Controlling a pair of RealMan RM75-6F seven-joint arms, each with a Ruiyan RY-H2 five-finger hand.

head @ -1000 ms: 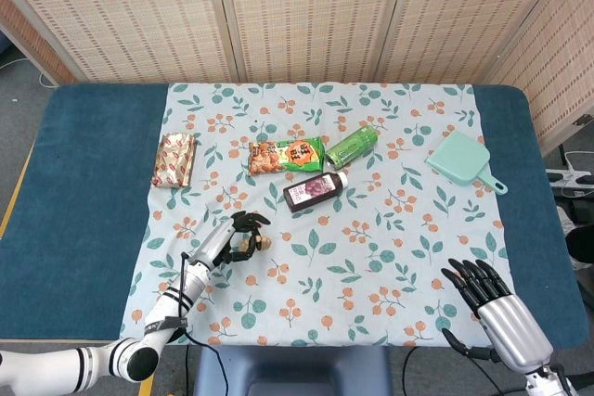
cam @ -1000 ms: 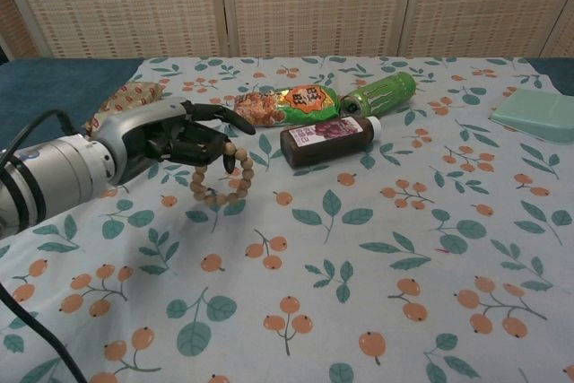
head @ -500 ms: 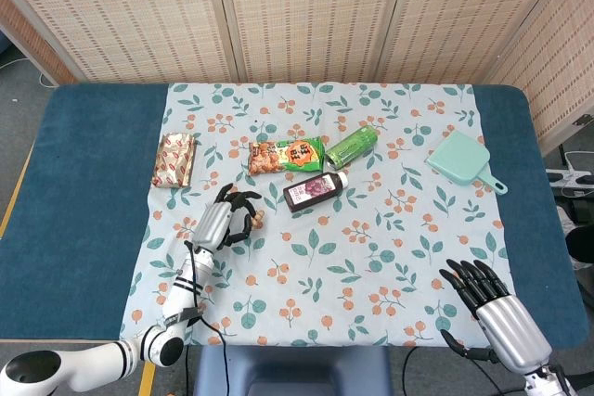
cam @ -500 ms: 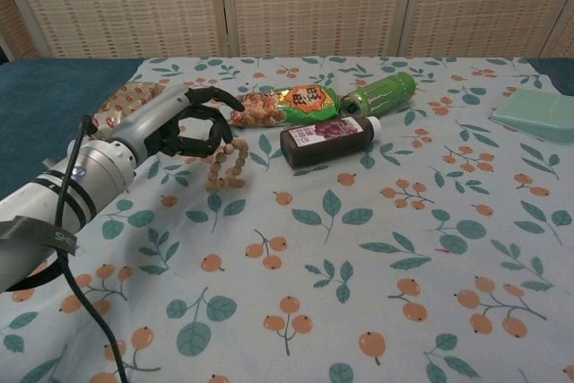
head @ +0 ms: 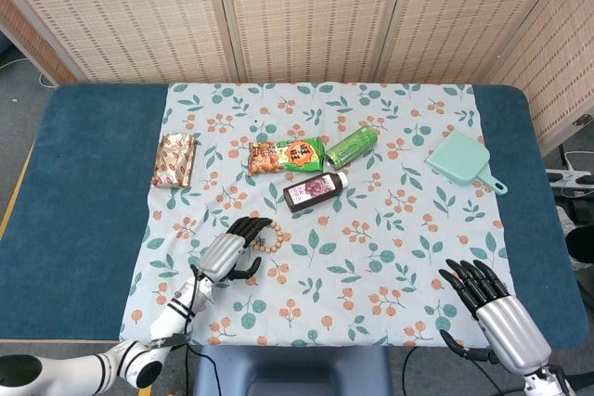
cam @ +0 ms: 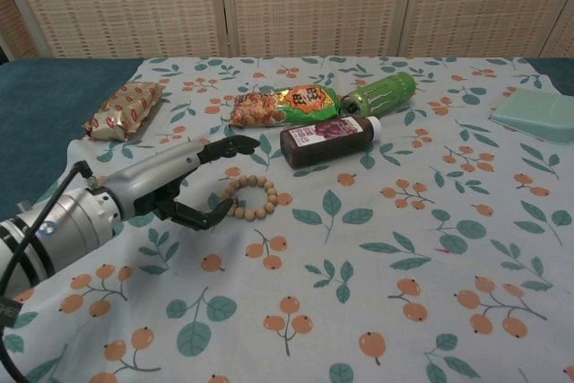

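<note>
- One ring of pale wooden beads [cam: 251, 197], flat on the leaf-and-berry printed cloth [cam: 404, 248], left of centre and toward the front of the counter.
- Flanked by the silver-and-black left hand [cam: 179, 187]: fingers spread and lightly curled, gripping nothing, long fingers arched above the ring's far-left side, thumb tip at its near-left rim; touching or just beside, cannot tell which.
- Could be snagged on a fingertip and dragged or flipped if the hand lifts or sweeps without clearing the beads first.
- Could be pushed right by the thumb, toward the dark purple drink bottle with white cap [cam: 325, 141], which lies on its side near the ring and could roll if knocked.
- Beyond the bottle: green drink can [cam: 381, 94] and green-and-orange snack bag [cam: 285, 103], both lying down, close together; little room for a hand between them.
- Red-and-tan patterned snack packet [cam: 124, 108] well apart at far left, mint-green plastic dustpan [head: 464, 160] well apart at far right.
- Plenty of bare cloth to the right of and in front of the ring; front edge of the counter not far behind the left wrist.
- Right hand [head: 487, 294] at the front right corner, fingers extended and apart, holding nothing, far from everything.
</note>
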